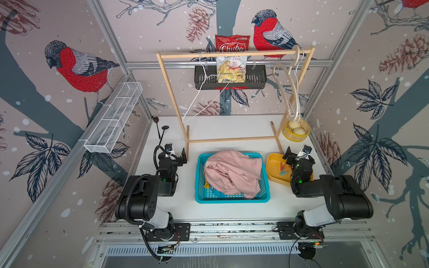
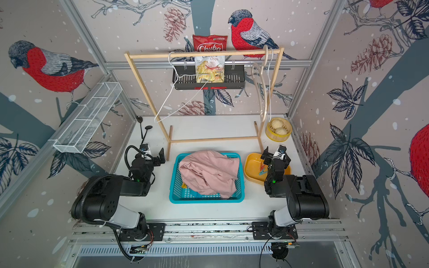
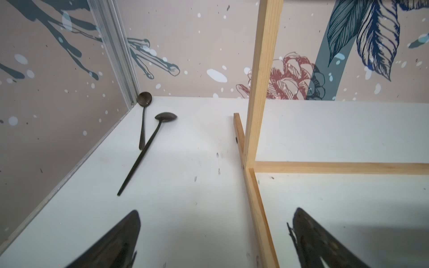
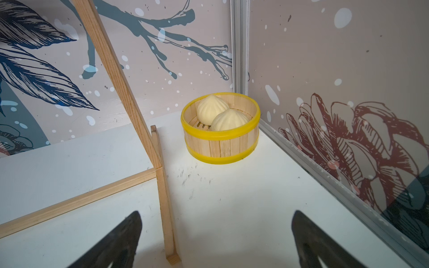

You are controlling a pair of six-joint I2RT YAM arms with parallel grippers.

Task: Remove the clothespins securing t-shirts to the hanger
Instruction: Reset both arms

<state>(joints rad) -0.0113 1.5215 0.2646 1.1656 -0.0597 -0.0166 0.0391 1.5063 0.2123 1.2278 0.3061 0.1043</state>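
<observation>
Wooden clothes rack (image 1: 234,54) at the back of the table, with a white wire hanger (image 1: 201,97) hooked on its rail. In front, a teal basket (image 1: 232,200) heaped with a crumpled pale pink t-shirt (image 1: 232,174). Just beside it, a yellow tray (image 1: 274,172) holding the clothespins (image 1: 283,171), red and light blue. Left gripper (image 3: 217,210) and right gripper (image 4: 216,211) both spread wide, gripping nothing.
</observation>
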